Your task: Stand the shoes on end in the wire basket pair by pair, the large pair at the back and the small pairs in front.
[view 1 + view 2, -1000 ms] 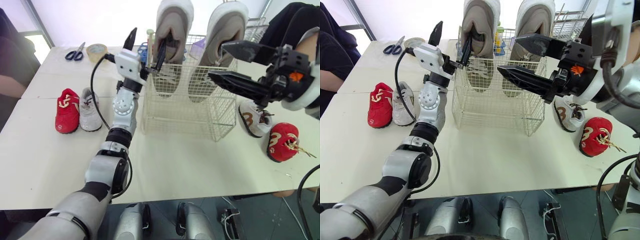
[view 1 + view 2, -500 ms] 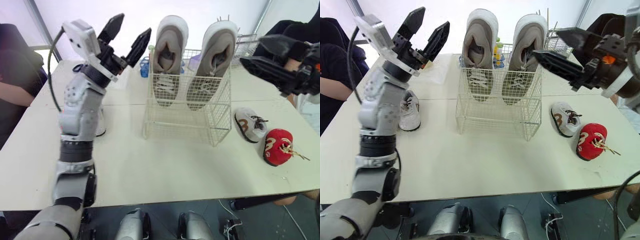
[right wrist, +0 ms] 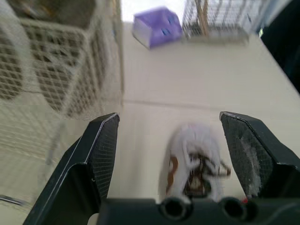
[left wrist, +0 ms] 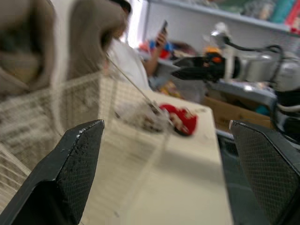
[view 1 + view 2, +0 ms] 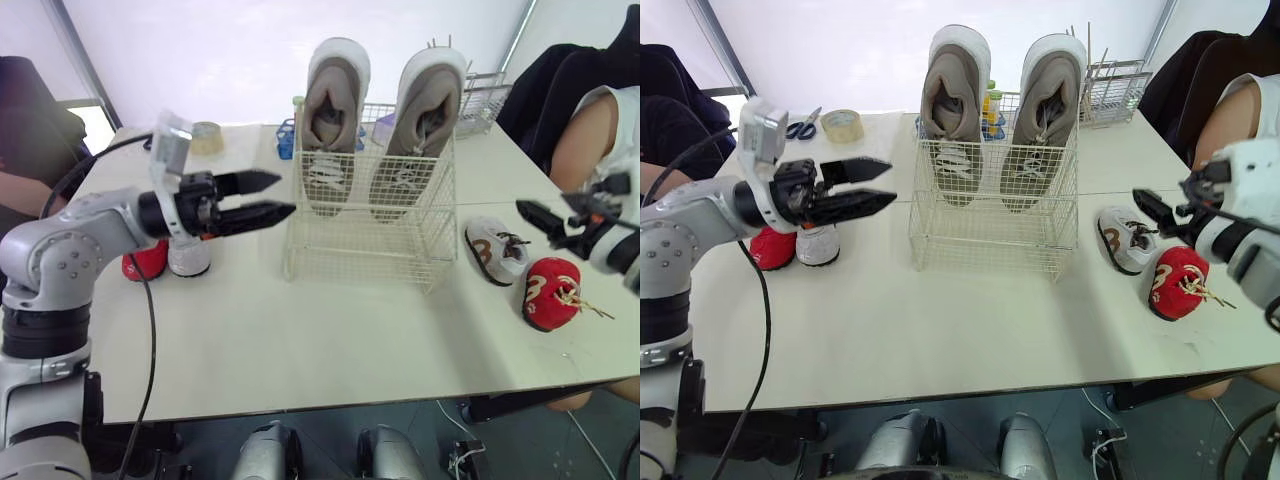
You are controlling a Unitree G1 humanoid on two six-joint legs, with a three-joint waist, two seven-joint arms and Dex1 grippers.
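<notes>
The wire basket (image 5: 366, 236) stands mid-table with two large grey shoes (image 5: 333, 105) (image 5: 427, 100) on end at its back. My left gripper (image 5: 285, 193) hovers level just left of the basket, open and empty, pointing at it. Behind that arm lie a small red shoe (image 5: 146, 261) and a small white shoe (image 5: 188, 257). To the basket's right lie another small white shoe (image 5: 497, 250) and small red shoe (image 5: 549, 293). My right gripper (image 5: 540, 205) hangs open and empty above these two; its wrist view has the white shoe (image 3: 194, 159) between the spread fingers (image 3: 101, 150).
Scissors (image 5: 800, 127) and a tape roll (image 5: 843, 125) lie at the back left. A wire rack (image 5: 1110, 80) and a purple box (image 3: 154, 29) sit at the back right. One person sits at the left edge (image 5: 30, 130), another at the right (image 5: 590, 110).
My left arm moved from beside the basket's top to a level pose on its left. The right arm pulled back from the basket, right and down, over the small shoes.
</notes>
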